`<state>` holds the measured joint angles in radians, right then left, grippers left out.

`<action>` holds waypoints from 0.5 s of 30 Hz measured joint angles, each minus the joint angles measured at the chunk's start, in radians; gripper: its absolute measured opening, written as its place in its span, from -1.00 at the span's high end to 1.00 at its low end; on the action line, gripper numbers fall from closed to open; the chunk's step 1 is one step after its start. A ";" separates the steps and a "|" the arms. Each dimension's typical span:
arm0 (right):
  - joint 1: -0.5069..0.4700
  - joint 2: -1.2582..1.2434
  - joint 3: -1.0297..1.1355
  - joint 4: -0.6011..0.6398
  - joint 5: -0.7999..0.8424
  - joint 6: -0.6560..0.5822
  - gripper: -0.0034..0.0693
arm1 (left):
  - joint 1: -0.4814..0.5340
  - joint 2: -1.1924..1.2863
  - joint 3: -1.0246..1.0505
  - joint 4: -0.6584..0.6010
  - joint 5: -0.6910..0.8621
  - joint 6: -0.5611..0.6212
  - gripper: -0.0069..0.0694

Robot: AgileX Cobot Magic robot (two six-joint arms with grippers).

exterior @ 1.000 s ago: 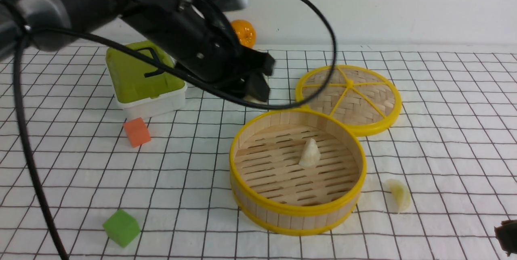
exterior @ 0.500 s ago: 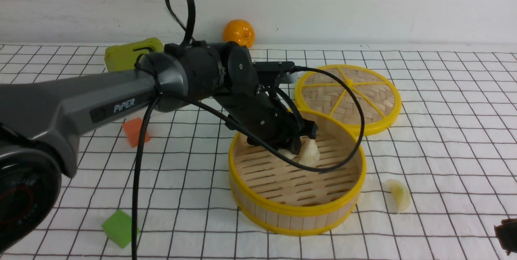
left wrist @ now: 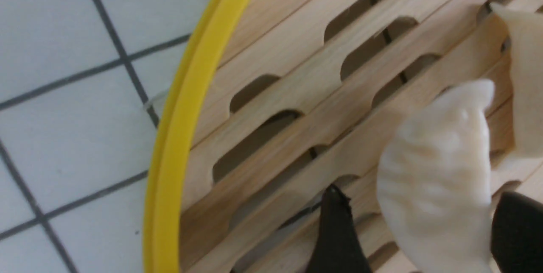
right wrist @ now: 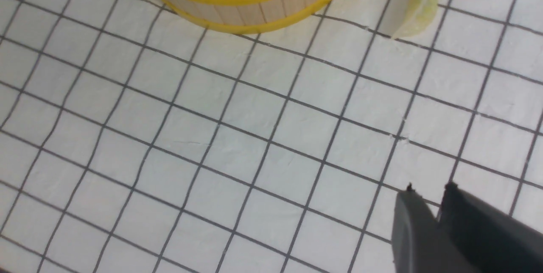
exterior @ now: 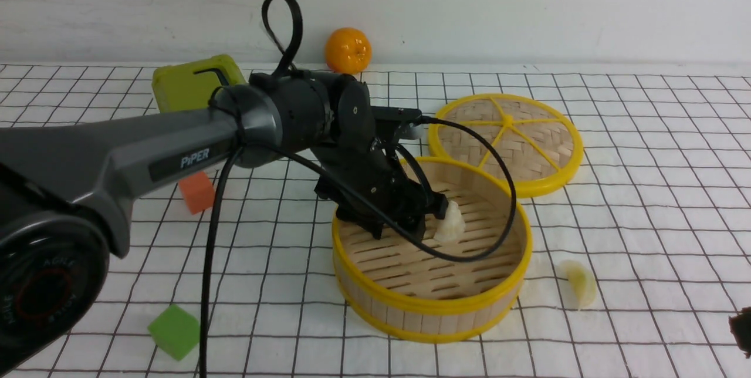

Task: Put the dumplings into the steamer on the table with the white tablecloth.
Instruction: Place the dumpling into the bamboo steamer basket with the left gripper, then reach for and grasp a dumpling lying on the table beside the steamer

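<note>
The bamboo steamer [exterior: 434,307] stands mid-table on the white grid tablecloth [exterior: 645,219]. One cream dumpling [exterior: 450,222] stands upright on its slatted floor. My left gripper [exterior: 431,219] is down inside the steamer, right beside that dumpling. In the left wrist view its jaws [left wrist: 424,205] are spread around a second dumpling [left wrist: 437,171] on the slats, with a gap at one finger; the first dumpling [left wrist: 526,73] is close by. A yellowish dumpling [exterior: 581,284] lies on the cloth right of the steamer, also in the right wrist view [right wrist: 418,10]. My right gripper [right wrist: 429,188] is nearly shut and empty, high at the near right.
The flat woven lid [exterior: 507,143] lies behind the steamer to the right. An orange [exterior: 348,49] sits by the wall. A green-lidded box [exterior: 188,84] is at the back left, an orange cube [exterior: 196,191] in front of it, and a green cube [exterior: 174,331] at the near left.
My left arm swung from behind the steamer down into it, carrying a dumpling. Its jaws now stand spread around that dumpling. The right gripper has barely moved.
</note>
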<state>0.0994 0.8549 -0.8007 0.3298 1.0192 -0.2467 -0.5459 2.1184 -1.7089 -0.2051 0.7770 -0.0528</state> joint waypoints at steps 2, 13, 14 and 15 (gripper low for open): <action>0.000 0.035 0.000 -0.027 -0.015 0.039 0.60 | 0.000 -0.036 -0.025 0.032 0.056 -0.010 -0.39; 0.000 0.340 -0.073 -0.047 -0.159 0.043 -0.26 | 0.000 -0.558 0.140 0.309 0.256 -0.146 0.01; 0.000 0.347 -0.073 -0.047 -0.162 0.043 -0.28 | 0.000 -0.569 0.151 0.311 0.256 -0.149 0.03; 0.000 0.393 -0.093 -0.047 -0.177 0.032 -0.39 | 0.000 -0.643 0.232 0.314 0.252 -0.159 0.16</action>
<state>0.0994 1.2479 -0.8935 0.2833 0.8423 -0.2149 -0.5459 1.4758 -1.4770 0.1088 1.0290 -0.2118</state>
